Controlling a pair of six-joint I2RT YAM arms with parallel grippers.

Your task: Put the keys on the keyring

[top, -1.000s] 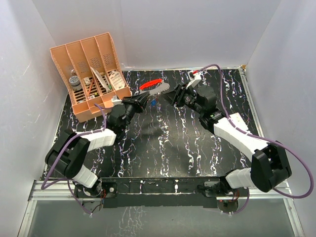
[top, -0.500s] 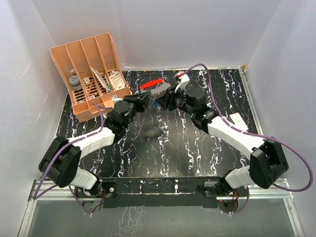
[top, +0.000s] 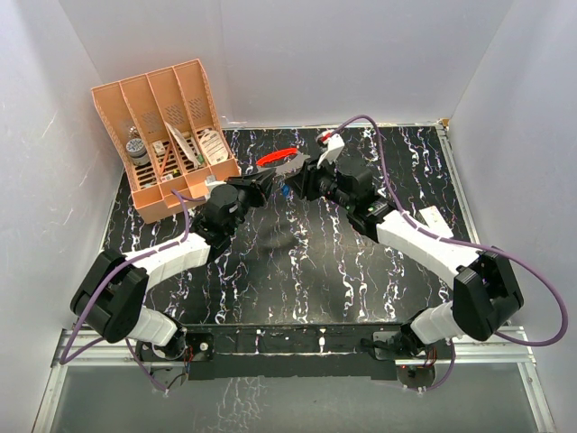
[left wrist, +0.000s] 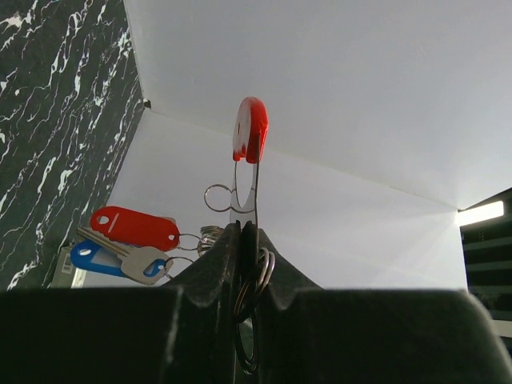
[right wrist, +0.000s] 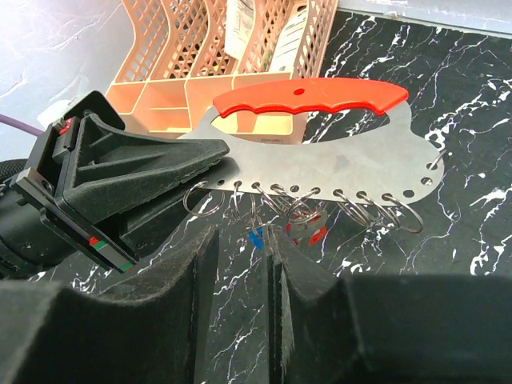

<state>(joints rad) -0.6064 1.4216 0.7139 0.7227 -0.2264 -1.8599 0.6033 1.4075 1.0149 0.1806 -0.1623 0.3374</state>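
Observation:
The keyring (top: 278,159) is a flat grey metal plate (right wrist: 320,152) with a red grip (right wrist: 312,96) along its top and several wire rings (right wrist: 304,204) along its lower edge. My left gripper (left wrist: 244,234) is shut on one end of the plate and holds it edge-up above the table; it also shows in the top view (top: 265,180). The blue key (right wrist: 256,238) and the red key (right wrist: 317,233) hang under the rings; they also show in the left wrist view, blue (left wrist: 92,256) and red (left wrist: 134,228). My right gripper (right wrist: 240,250) is open just below the rings, the blue key beside its right finger (right wrist: 282,260).
An orange slotted file rack (top: 167,135) with small items stands at the back left, just behind the left gripper. The table is black marble-patterned (top: 297,262), with white walls on three sides. A purple cable (top: 379,144) loops over the right arm.
My right gripper has moved left and closer to the keyring's rings. My left arm still holds the keyring in about the same place.

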